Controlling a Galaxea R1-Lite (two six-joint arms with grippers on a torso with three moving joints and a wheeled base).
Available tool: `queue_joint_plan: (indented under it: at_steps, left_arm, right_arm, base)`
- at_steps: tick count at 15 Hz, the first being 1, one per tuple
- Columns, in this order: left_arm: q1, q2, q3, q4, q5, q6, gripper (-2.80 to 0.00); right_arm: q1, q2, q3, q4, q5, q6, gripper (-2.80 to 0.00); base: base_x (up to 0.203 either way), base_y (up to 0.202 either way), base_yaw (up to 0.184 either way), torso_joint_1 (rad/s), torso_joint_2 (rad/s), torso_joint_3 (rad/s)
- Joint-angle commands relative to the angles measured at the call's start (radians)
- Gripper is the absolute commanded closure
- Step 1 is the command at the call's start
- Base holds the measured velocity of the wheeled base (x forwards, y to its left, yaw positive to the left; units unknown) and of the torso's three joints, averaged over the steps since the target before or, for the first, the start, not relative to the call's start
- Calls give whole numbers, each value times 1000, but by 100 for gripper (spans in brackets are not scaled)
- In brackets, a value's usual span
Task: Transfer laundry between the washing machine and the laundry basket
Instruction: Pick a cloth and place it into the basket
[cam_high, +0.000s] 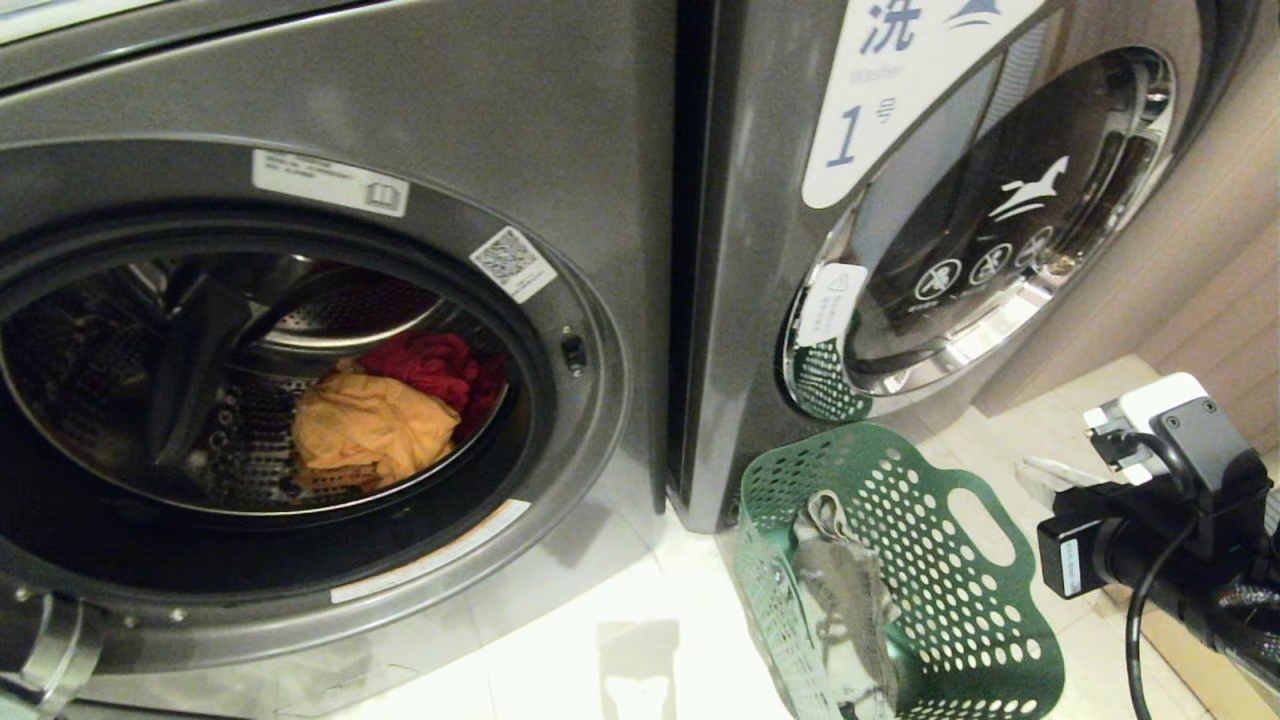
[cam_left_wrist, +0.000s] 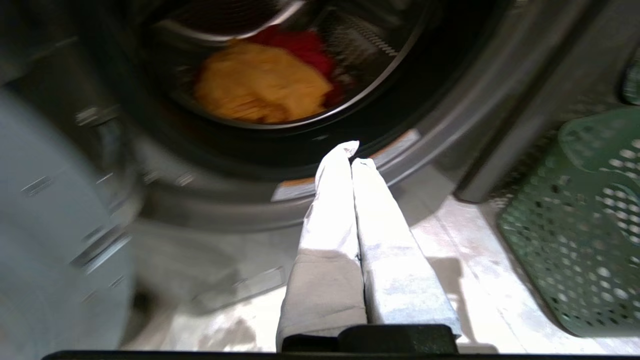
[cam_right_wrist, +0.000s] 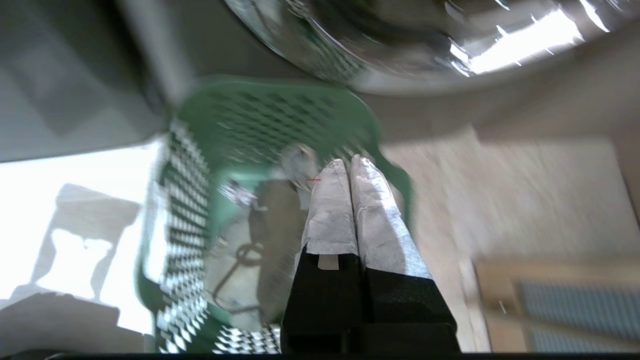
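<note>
My right gripper (cam_right_wrist: 350, 162) is pinched shut, empty — grey garment (cam_high: 850, 600) crumpled in the green basket (cam_high: 990, 640) below it; neighbouring washer's label (cam_high: 900, 80) reads "1".

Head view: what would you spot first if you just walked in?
The bright orange-yellow garment and the red-pink one behind it, deep in the open washing machine drum on the left. Next, the green laundry basket on the floor to the right, with a grey-beige cloth inside.

Grey washer labelled 1 (cam_high: 760, 250) — door shut, pale tiled floor (cam_high: 620, 640)
</note>
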Motion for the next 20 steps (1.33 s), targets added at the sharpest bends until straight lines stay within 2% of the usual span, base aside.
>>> queue_joint_plan:
  at_steps: [1,8,11,14,20]
  left_arm:
    - [0,1,40,-1,2,-2,0]
    - [0,1,40,-1,2,-2,0]
    - [0,1,40,-1,2,-2,0]
    - [0,1,40,-1,2,-2,0]
    - [0,1,40,-1,1,-2,0]
  right_arm:
    - [0,-10,14,-6,-1,1,0]
    - [2,-62,65,-4,2,-4,0]
    - [3,-77,97,-5,40,-19,0]
    - [6,-77,96,-5,44,-55,0]
    - [6,-69,102,-3,43,-66,0]
  base:
    - [2,-6,154,6,2,0]
    - [1,-10,172,3,2,2]
    - [1,-12,168,2,1,3]
    - [2,-9,170,5,2,1]
    - [0,-10,172,2,3,3]
